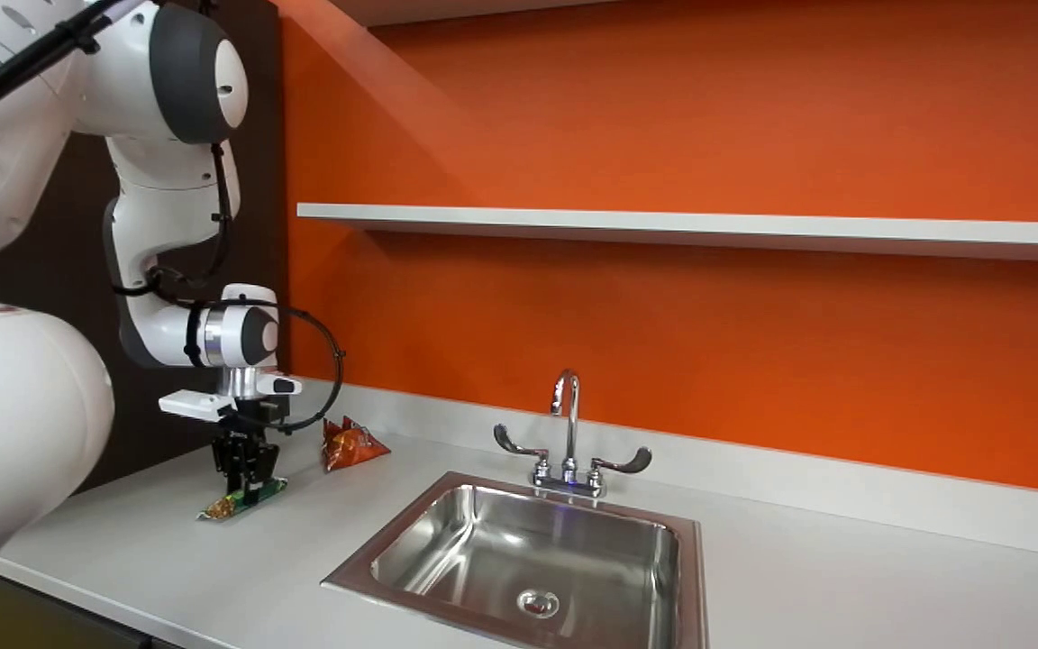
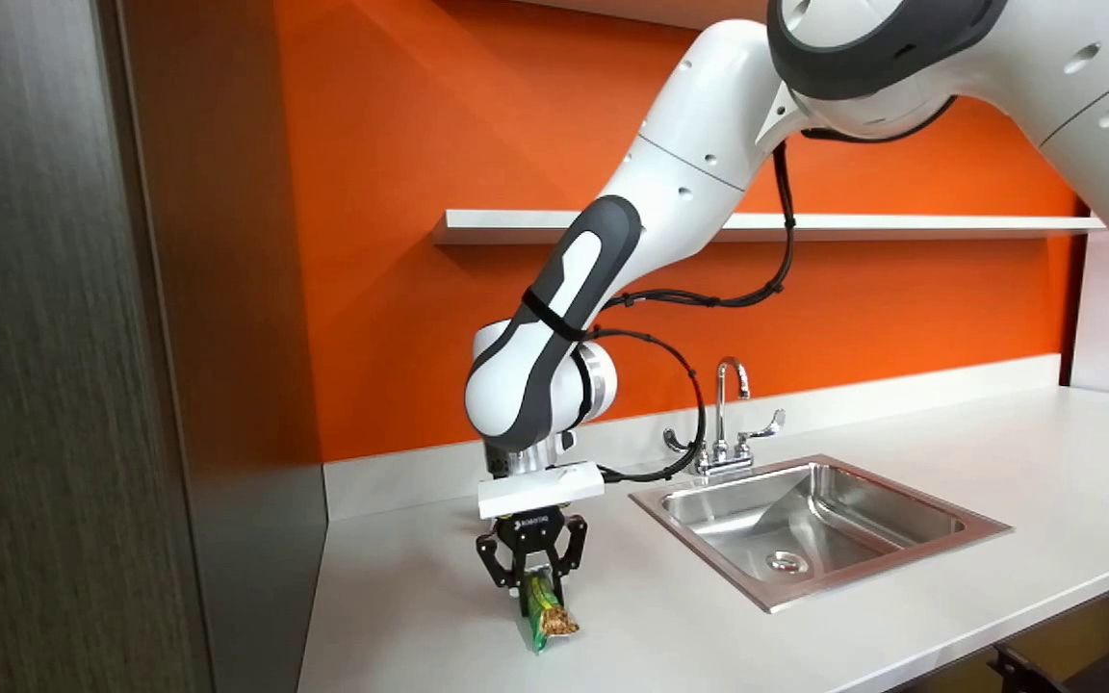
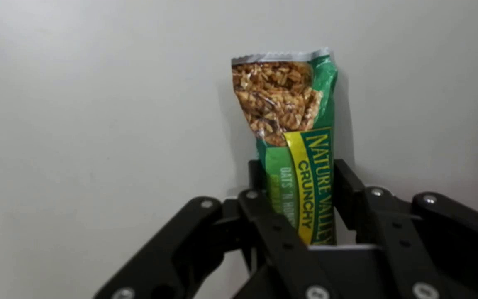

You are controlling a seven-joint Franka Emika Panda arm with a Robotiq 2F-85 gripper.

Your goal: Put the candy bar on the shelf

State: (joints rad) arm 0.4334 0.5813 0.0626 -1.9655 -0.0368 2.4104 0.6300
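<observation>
The candy bar is a green and yellow wrapped granola bar; it shows in the wrist view [image 3: 291,108] and in both exterior views [image 1: 220,508] [image 2: 547,621]. My gripper [image 3: 299,178] has one black finger against each long side of the bar, and is shut on it. In the exterior views the gripper [image 1: 244,491] [image 2: 540,595] points down at the counter. The bar lies flat, at or just above the counter surface; I cannot tell if it touches. Its rear part is hidden by the gripper. The white shelf [image 1: 690,226] [image 2: 901,227] runs along the orange wall, well above the gripper.
An orange snack bag [image 1: 352,444] stands on the counter [image 1: 249,577] near the back wall. A steel sink [image 1: 695,577] [image 2: 949,539] with a faucet [image 1: 571,433] [image 2: 723,414] is beside the arm. A dark panel [image 2: 227,433] borders the counter's end.
</observation>
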